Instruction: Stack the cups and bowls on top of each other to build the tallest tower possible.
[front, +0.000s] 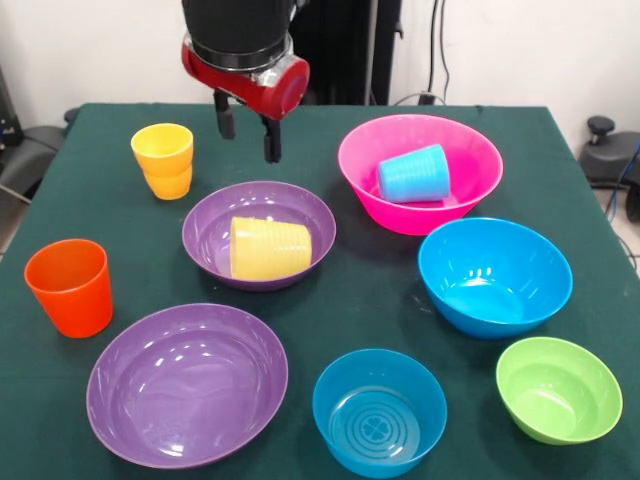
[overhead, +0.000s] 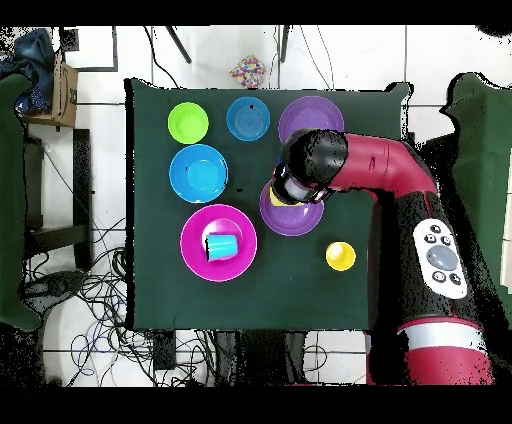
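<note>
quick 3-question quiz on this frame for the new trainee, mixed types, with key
1. True or false: the light blue cup lies on its side inside the pink bowl.
2. Which cup lies in the purple bowl just below the tool? A) orange cup B) ribbed pale yellow cup C) light blue cup
3. Fill in: the amber-yellow cup is standing ____ on the table.

Key
1. True.
2. B: the ribbed pale yellow cup lies on its side there; the orange cup stands upright on the cloth.
3. upright.
</note>
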